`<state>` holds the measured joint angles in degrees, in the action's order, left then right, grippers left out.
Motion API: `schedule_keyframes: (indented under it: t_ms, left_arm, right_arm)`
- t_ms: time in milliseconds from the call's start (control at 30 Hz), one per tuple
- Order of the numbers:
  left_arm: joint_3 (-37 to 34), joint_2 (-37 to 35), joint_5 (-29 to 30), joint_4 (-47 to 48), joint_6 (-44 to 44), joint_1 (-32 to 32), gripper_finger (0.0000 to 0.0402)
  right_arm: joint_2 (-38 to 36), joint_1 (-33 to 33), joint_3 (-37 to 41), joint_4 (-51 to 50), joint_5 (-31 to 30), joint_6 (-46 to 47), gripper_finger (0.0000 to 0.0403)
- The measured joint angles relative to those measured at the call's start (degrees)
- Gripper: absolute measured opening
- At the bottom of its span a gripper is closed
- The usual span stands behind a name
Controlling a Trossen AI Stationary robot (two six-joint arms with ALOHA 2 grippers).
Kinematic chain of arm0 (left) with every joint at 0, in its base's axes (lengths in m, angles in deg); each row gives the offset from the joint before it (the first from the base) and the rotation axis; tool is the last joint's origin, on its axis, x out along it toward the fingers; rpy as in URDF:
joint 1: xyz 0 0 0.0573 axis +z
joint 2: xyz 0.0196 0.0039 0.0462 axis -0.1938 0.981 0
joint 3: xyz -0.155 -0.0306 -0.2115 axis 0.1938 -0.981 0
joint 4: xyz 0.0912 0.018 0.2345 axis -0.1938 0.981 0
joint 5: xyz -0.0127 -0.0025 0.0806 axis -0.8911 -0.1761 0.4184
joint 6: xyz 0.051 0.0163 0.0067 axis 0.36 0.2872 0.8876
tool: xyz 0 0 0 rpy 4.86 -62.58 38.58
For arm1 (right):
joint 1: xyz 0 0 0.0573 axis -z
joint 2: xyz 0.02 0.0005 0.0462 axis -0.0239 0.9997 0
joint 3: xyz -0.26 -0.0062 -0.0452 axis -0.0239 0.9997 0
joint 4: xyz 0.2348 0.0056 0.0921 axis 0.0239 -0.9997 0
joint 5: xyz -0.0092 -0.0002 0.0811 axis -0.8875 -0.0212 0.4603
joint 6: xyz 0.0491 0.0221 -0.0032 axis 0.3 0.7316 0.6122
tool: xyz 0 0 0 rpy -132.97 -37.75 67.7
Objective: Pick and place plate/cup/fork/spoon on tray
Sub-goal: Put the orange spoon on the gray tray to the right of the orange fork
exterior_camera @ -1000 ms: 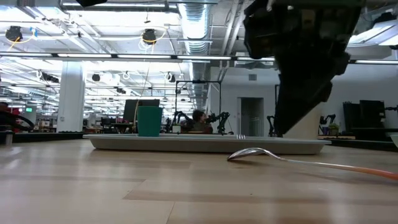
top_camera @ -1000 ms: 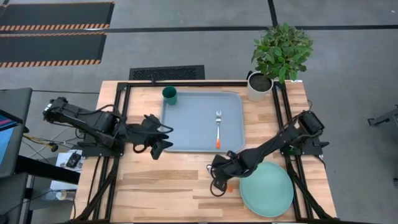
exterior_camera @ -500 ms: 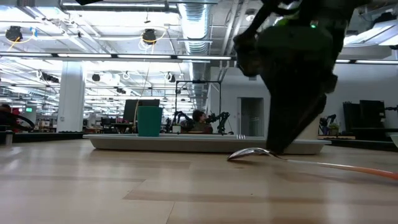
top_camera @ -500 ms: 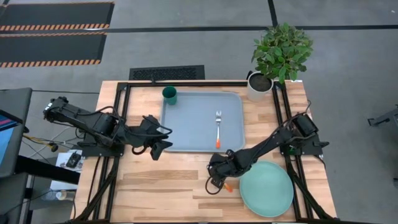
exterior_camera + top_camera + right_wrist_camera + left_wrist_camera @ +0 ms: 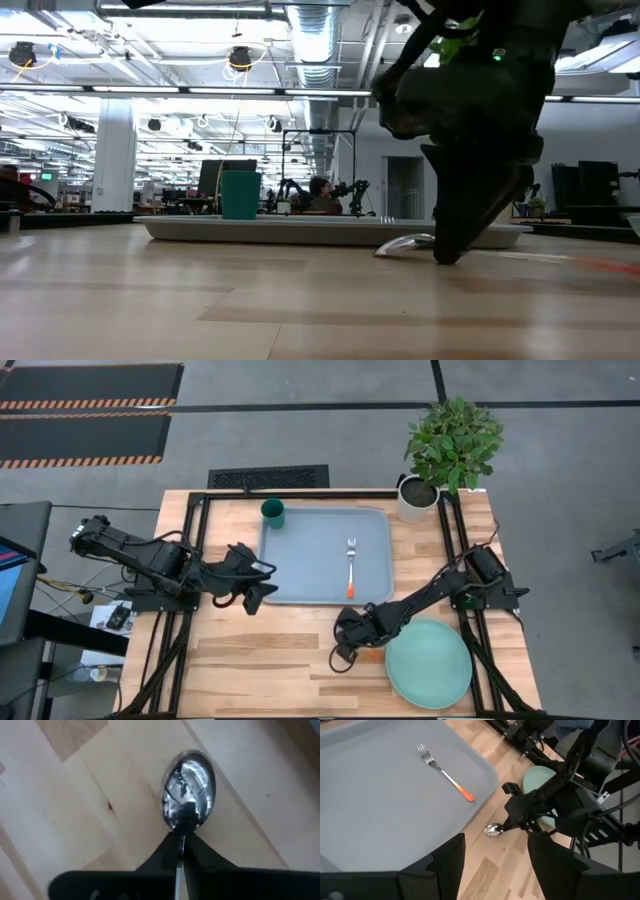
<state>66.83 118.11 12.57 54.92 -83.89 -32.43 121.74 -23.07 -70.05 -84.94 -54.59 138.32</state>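
Your right gripper (image 5: 345, 651) is pinched on the spoon (image 5: 187, 790) neck, low on the bare table (image 5: 260, 650) between the tray (image 5: 310, 560) and the plate (image 5: 430, 665), while your left gripper (image 5: 262, 588) waits spread by the tray, which holds the fork (image 5: 351, 565) and cup (image 5: 273, 512).

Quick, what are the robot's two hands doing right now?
Left gripper: open, holding nothing, beside the tray.
Right gripper: shut on the spoon, down at the table.
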Motion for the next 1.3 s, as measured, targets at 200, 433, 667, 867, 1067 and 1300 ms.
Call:
schedule_keyframes:
  t_ms: [200, 433, 667, 867, 1067, 1300]
  left_arm:
    - [0.00, 0.00, 0.07, -0.08, -0.18, 0.02, 0.0202]
    - [0.00, 0.00, -0.09, -2.21, 2.69, 0.02, 0.0202]
    - [0.00, 0.00, 0.75, -11.33, 17.77, -0.60, 0.0202]
    - [0.00, -0.02, 1.40, -21.07, 42.70, -2.46, 0.0202]
    - [0.02, 0.46, 5.39, -21.89, 62.63, -2.72, 0.0202]
    - [0.00, 2.53, 9.18, -22.34, 71.25, -1.11, 0.0202]
  right_arm:
    - [0.20, 0.58, -3.02, -1.12, 2.31, -2.32, 0.0013]
    - [-7.18, 1.75, -7.77, -0.51, 3.91, -10.60, 0.0007]
    - [-21.30, 5.58, -7.82, 1.66, 2.66, -16.57, 0.0009]
    - [-29.89, 8.59, -7.82, 6.93, 2.92, -19.18, 0.0004]
    - [-33.30, 10.31, -7.85, 11.72, 6.31, -19.72, 0.0010]
    - [-31.73, 10.41, -7.85, 14.71, 8.28, -19.94, 0.0013]
